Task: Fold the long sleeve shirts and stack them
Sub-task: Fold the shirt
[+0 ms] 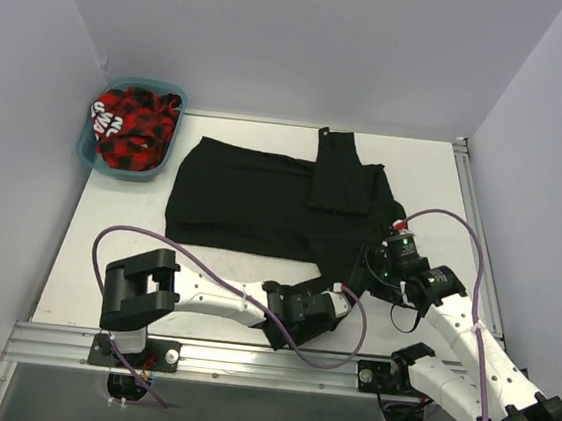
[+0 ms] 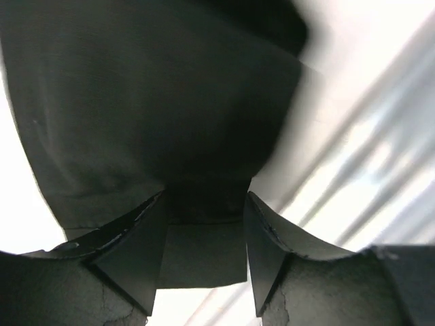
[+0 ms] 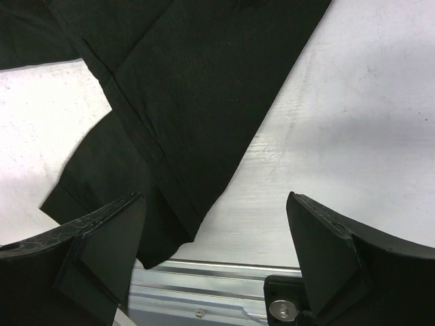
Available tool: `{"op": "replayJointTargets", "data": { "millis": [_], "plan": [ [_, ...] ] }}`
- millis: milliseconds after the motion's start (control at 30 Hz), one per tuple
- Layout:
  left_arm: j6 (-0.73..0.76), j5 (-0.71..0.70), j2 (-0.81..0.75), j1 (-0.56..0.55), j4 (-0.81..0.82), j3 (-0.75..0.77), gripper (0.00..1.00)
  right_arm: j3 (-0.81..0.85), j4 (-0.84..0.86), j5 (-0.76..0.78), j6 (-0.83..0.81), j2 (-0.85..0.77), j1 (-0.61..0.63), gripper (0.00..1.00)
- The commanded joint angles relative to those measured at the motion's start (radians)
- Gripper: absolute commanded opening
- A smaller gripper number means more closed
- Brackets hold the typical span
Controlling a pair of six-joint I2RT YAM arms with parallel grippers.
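Landmark: teal basket (image 1: 86,157), at the far left corner of the worktop (image 1: 97,241).
Basket contents: a crumpled red-and-black cloth (image 1: 134,130) fills it; what kind of garment it is cannot be told.
Black shirt (image 1: 252,197): spread flat on the worktop just to the right of the basket, its left edge near the basket but apart from it.
Sleeve (image 1: 343,172): folded back over the part of the shirt farthest from the basket.
Left pincer (image 2: 204,204): well away from the basket, at the shirt's near corner on the side opposite it. It is closing on a fold of the black shirt, which fills the gap from one finger to the other.
Right pincer (image 3: 214,197): farther still from the basket, just past the left pincer. It is released, jaws wide apart with nothing between them, over bare worktop, the shirt's edge under its left finger (image 3: 102,238).
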Motion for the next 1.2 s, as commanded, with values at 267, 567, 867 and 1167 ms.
{"op": "replayJointTargets", "data": {
  "millis": [267,567,867,1167],
  "plan": [
    [0.024,-0.001,-0.029,0.166,0.058,-0.039,0.39,-0.018,0.004,0.033,-0.003,0.002,0.002,0.87],
    [-0.001,0.088,-0.123,0.183,0.049,-0.025,0.00,0.003,0.004,0.063,-0.021,0.001,0.000,0.87],
    [-0.097,0.380,-0.274,0.384,0.002,0.084,0.00,0.009,0.016,0.091,0.005,0.019,0.002,0.87],
    [-0.225,0.643,-0.253,0.660,0.045,0.283,0.00,0.075,0.016,0.105,-0.052,-0.048,0.000,0.86]
  ]
}}
